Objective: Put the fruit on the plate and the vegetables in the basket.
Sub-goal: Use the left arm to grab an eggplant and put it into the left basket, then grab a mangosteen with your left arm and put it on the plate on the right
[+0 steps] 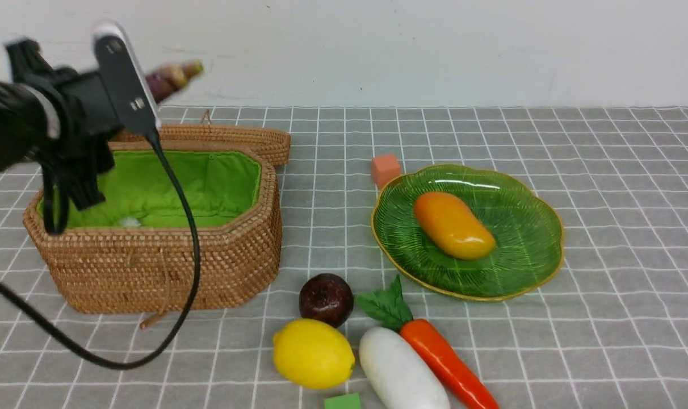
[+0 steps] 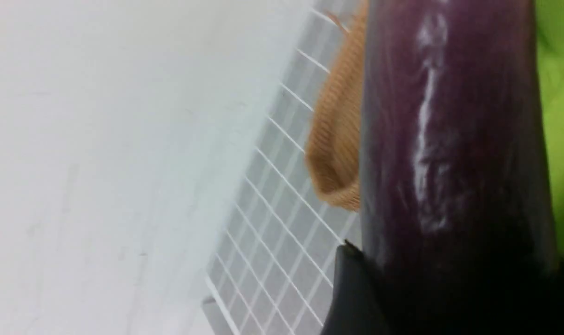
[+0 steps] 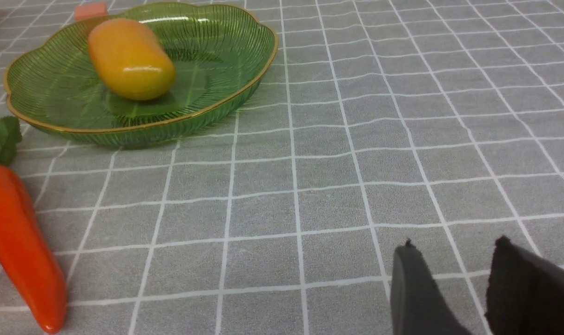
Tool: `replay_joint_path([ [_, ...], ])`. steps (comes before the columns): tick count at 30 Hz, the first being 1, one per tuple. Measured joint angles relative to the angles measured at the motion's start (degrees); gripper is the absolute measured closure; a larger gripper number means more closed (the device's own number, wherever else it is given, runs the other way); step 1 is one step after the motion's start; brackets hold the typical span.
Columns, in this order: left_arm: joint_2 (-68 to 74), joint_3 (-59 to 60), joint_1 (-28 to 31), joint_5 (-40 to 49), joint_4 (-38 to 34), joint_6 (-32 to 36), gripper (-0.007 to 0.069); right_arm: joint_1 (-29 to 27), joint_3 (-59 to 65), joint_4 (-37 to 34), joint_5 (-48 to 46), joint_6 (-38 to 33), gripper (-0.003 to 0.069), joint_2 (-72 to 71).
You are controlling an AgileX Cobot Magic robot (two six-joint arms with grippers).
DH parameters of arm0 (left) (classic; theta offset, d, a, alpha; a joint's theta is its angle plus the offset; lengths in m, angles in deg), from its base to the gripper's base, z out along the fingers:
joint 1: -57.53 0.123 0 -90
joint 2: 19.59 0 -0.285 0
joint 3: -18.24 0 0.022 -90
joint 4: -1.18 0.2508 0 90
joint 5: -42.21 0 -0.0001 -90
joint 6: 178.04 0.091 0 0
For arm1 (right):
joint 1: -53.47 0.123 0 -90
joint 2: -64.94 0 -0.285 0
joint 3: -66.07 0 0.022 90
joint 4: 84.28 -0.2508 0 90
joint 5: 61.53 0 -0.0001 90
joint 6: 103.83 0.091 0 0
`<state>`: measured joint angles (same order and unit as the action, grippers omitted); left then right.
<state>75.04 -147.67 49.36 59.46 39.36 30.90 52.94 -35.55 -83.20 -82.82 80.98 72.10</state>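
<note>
Mango (image 1: pixel 454 225) on green plate (image 1: pixel 525 267); eggplant (image 1: pixel 171 78) aloft above open basket (image 1: pixel 168 267); lemon (image 1: pixel 313 353), maroon ball (image 1: pixel 326 299), radish (image 1: pixel 401 372), carrot (image 1: pixel 446 363) close together.

At ten o'clock the dark purple toy eggplant (image 1: pixel 165 84) is blurred, mostly hidden behind the black wrist camera (image 1: pixel 122 79). At six o'clock the edge cuts the fat white radish (image 1: pixel 398 369), orange carrot (image 1: pixel 446 363) and small green cube (image 1: pixel 343 401).

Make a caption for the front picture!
An eggplant held above the open basket, a mango on the plate.
</note>
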Motion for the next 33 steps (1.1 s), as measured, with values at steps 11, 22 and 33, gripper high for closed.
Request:
replay_joint_path([
  [11, 4.4, 0.4, 0.0, 3.0, 0.7, -1.8, -0.0039, 0.0, 0.0, 0.0, 0.0, 0.0, 0.0419, 0.0],
  [22, -3.3, 0.4, -11.1, 8.3, -32.3, -6.2, 0.0106, 0.0, 0.0, 0.0, 0.0, 0.0, 0.0419, 0.0],
  [33, -1.2, -7.3, -22.5, 12.5, -56.4, -24.1, 0.0136, 0.0, 0.0, 0.0, 0.0, 0.0, 0.0419, 0.0],
])
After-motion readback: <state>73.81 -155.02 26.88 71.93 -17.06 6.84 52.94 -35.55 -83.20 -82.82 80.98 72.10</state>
